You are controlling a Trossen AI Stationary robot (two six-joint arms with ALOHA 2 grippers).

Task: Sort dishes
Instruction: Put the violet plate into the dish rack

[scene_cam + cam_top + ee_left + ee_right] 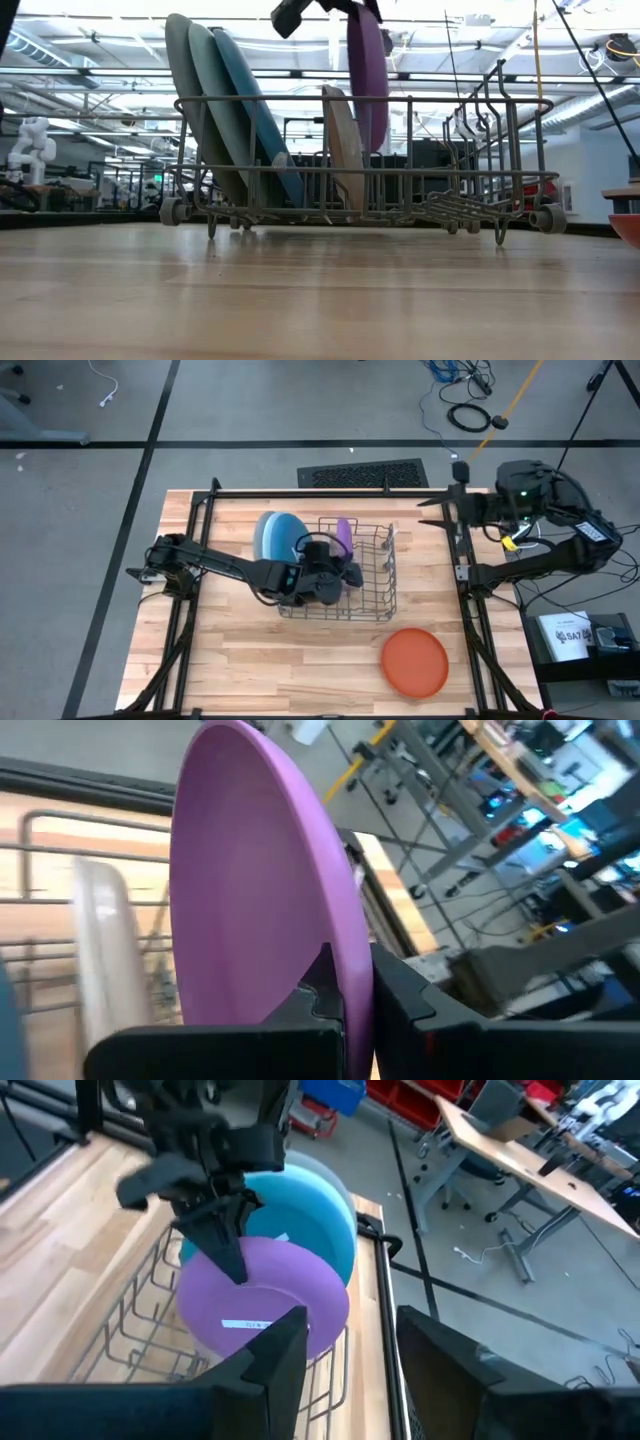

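A grey wire dish rack (386, 596) stands mid-table. Three large plates, grey and blue (215, 110), lean on edge in its left end, also seen from above (275, 536). A smaller beige-grey plate (343, 150) stands on edge near the middle. My left gripper (343, 560) is above the rack, shut on a purple plate (367, 70). An orange-red plate (414, 660) lies flat on the table, right of the rack and nearer. My right gripper (345, 1355) is open and empty at the table's far right, facing the rack. My left gripper pinches the purple plate's top rim (345, 975) between its two fingers, one on each face. The fingers (228, 1252) come from above, pointing mostly sideways and slightly down. The plate hangs upright on edge below them, its lower part inside the rack beside the beige-grey plate, above the rack's floor.
The rack's right half (470, 200) has free slots and a raised wire basket (388, 545) at its far right. Black frame rails run along the table's left, right and far sides (300, 493).
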